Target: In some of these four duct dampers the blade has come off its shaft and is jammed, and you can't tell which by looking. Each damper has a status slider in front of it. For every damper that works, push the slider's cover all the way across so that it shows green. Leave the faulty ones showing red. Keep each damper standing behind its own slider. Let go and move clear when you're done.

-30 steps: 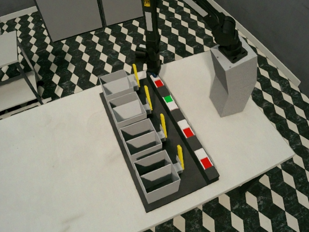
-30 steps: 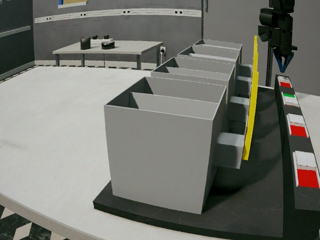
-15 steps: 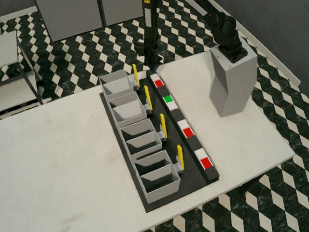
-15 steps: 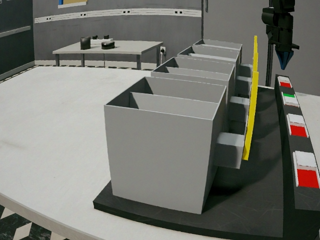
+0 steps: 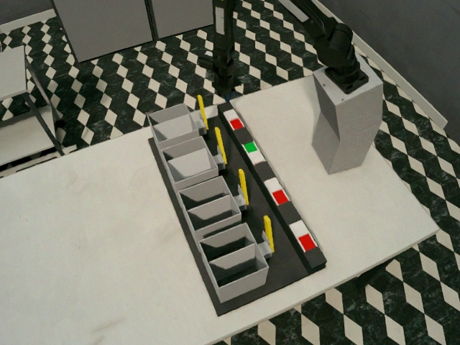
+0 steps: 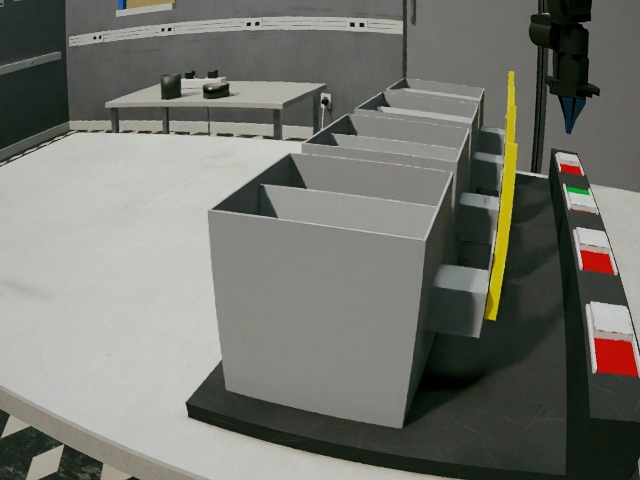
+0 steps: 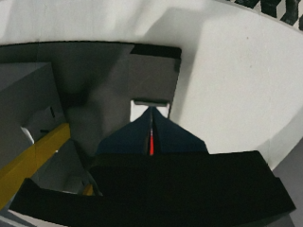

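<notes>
four open-topped grey box-shaped dampers stand in a row on the surface — each with an upright grey plate inside. right of them, yellow levers, then white-covered status sliders, three red, one green. the black hand with blue fingertips hovers near the far end — narrow, holding nothing.

Four dampers stand behind their sliders
</notes>
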`<state>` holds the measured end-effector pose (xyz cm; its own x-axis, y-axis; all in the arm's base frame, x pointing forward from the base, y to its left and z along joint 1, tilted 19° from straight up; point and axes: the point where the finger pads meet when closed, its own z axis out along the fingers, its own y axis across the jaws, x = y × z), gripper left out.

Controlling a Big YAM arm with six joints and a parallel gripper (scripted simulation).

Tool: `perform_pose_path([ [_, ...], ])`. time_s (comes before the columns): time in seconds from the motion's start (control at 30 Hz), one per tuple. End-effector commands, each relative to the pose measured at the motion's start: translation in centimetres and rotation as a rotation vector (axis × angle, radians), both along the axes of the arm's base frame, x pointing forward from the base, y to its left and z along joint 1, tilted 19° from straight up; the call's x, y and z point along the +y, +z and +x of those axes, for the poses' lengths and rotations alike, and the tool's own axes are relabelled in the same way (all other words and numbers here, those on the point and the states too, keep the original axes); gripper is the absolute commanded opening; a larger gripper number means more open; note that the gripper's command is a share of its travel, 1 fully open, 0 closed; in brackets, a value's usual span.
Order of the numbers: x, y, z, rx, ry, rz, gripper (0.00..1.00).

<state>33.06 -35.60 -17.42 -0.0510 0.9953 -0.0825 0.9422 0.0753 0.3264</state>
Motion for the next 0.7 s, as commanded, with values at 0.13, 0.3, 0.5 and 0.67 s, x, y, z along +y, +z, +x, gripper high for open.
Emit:
perform_pose_path([
  [0.13,0.73,-0.92,0.05,0.010,-0.076,0.058,0.00],
  [0.3,0.27,-0.89,-0.25,0.007,-0.087,0.053,0.00],
  [0.5,0.27,-0.89,-0.25,0.007,-0.082,0.051,0.00],
  [0.67,0.27,-0.89,-0.25,0.007,-0.082,0.051,0.00],
])
